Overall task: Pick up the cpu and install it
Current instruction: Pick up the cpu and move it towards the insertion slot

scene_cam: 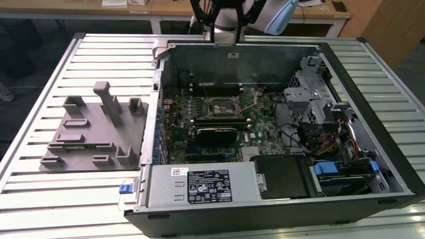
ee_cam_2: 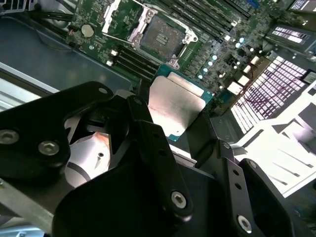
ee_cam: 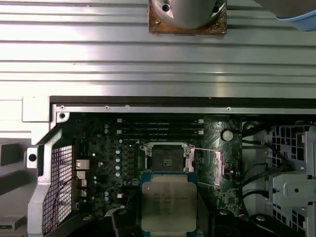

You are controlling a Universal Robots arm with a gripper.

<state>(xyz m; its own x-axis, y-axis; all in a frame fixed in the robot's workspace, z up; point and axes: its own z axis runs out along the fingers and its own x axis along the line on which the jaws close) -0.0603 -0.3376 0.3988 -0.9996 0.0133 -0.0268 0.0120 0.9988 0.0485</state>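
- One gripper is clasping the cpu by two opposite edges in the first wrist view.
- The cpu is hanging above the motherboard, apart from the open socket.
- In the exterior view the arm is standing at twelve o'clock of the computer case, with a grey tray lying at nine o'clock.

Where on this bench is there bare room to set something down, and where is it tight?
Free: the slatted table between the grey fixture block and the near edge, and the strip on the exterior view's right of the computer case. Crowded: inside the case, around the socket. The gripper holds the cpu.
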